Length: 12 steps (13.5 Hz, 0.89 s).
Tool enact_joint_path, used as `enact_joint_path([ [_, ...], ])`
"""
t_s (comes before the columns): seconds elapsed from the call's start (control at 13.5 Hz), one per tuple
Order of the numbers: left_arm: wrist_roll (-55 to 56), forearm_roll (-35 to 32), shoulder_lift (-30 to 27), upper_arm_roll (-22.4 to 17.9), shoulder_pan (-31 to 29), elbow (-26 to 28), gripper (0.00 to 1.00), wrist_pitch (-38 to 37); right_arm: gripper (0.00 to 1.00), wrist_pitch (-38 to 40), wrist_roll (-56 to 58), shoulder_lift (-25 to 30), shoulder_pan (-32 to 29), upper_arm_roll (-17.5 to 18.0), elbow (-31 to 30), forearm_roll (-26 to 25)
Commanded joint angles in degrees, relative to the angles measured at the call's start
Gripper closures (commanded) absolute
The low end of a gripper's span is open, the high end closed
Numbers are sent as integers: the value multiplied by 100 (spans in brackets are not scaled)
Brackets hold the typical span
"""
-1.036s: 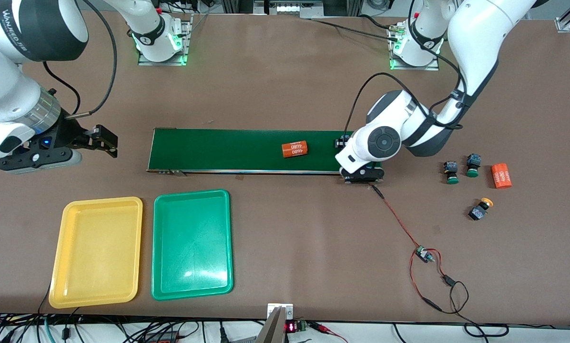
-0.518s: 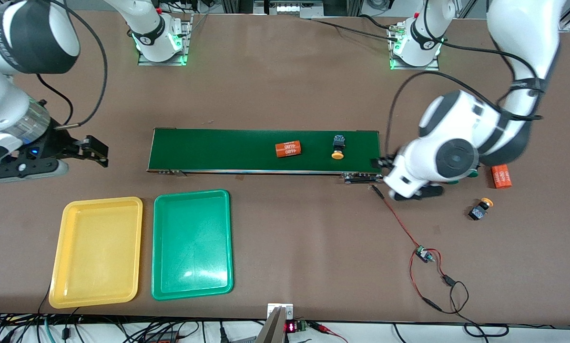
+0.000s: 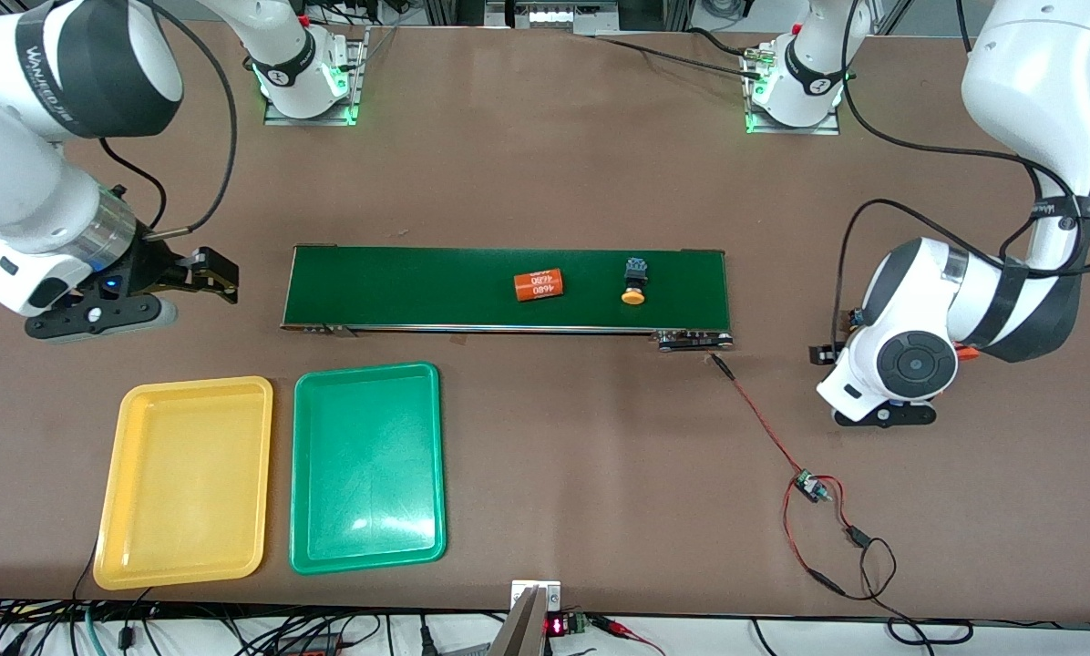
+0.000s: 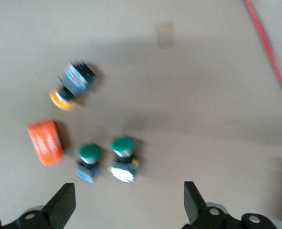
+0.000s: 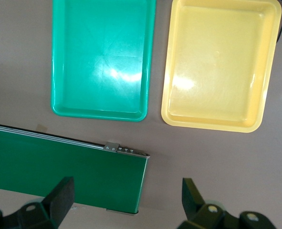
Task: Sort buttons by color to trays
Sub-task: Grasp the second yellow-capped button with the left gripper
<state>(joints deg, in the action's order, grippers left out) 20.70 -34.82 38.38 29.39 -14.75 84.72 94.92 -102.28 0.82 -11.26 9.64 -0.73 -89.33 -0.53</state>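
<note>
The left arm is hiding the loose buttons from the front camera; its wrist view is showing two green buttons (image 4: 102, 161), a yellow one (image 4: 72, 86) and an orange cylinder (image 4: 46, 141) under the open left claw (image 4: 126, 206). Another yellow-capped button (image 3: 634, 280) is lying on the conveyor belt (image 3: 417, 287). The open right claw (image 5: 124, 202) is hanging over the brown counter (image 3: 545, 164) at the belt's end, near the yellow tray (image 3: 187, 481) and green tray (image 3: 366, 466).

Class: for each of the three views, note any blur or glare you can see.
Left wrist view: motion-blurred, buttons smeared. Right wrist view: sharp, white glare spots on the green tray and yellow tray. Front view: sharp, a glare patch on the green tray.
</note>
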Motion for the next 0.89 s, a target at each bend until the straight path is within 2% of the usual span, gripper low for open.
enact_joint_path([
  [0.0, -1221, -411, 221, 32, -290, -95, 0, 271, 0, 103, 6, -148, -50, 29, 162, 52],
  [0.15, -2284, -499, 284, -12, -458, -61, 0, 709, 0, 138, 15, -209, -146, 29, 153, 52],
  [0.44, -3684, -570, 626, -512, -554, -78, 0, 1439, 0, 496, 85, -227, -164, 47, 136, 87],
  [0.59, -4072, -570, 854, -540, -730, -60, 0, 1888, 0, 796, 85, -174, -51, 91, 144, 88],
  [0.81, -4441, -666, 1144, -627, -958, -43, 0, 2546, 0, 701, 6, -166, 379, 82, 197, 62],
])
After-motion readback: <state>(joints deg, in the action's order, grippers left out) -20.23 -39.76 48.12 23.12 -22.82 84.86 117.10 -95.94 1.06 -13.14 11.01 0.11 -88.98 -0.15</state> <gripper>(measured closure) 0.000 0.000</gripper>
